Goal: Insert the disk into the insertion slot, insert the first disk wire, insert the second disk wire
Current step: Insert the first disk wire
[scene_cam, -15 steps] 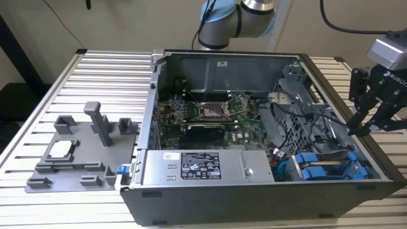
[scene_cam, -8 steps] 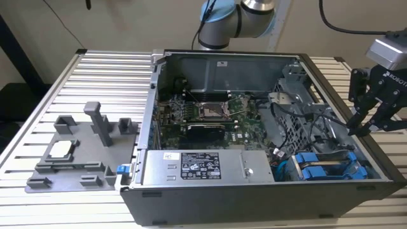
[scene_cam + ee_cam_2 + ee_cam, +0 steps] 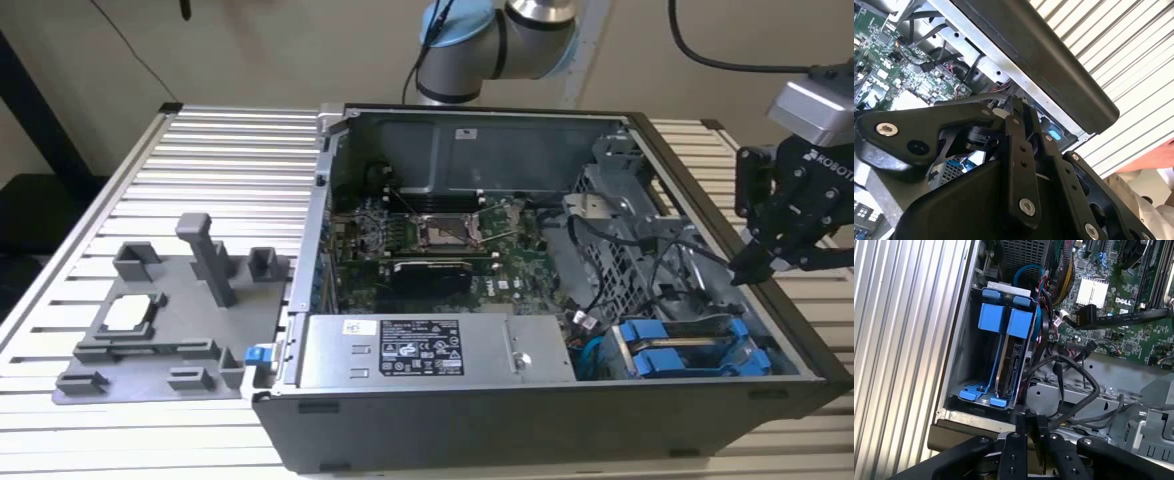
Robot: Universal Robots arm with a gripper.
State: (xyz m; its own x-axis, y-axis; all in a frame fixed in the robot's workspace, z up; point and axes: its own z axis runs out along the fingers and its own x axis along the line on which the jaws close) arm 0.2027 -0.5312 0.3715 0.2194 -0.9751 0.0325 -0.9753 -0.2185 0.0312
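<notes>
Item: open desktop computer case (image 3: 534, 430), lying on its side on a slatted aluminium table (image 3: 227, 160). Contents: green motherboard (image 3: 441, 240); grey power supply (image 3: 434, 352) against the near wall, with a white sticker of dense black print and symbols. The disk (image 3: 1010, 357) stands edge-on in its bright blue carrier (image 3: 681, 350), seated in the insertion slot (image 3: 961, 365) at the near corner on the exterior view's right, close against the case wall. A pale label strip shows at its far end. Loose black cables (image 3: 1079, 385) loop just beside the slot, crowding the gap between it and the steel bracket. The gripper (image 3: 747, 270) hangs over the case's side rim on the exterior view's right, fingers drawn together, tips near those cables in the first wrist view (image 3: 1032, 422). Also present: a grey moulded fixture plate (image 3: 160, 320) on the table, close beside the case.
</notes>
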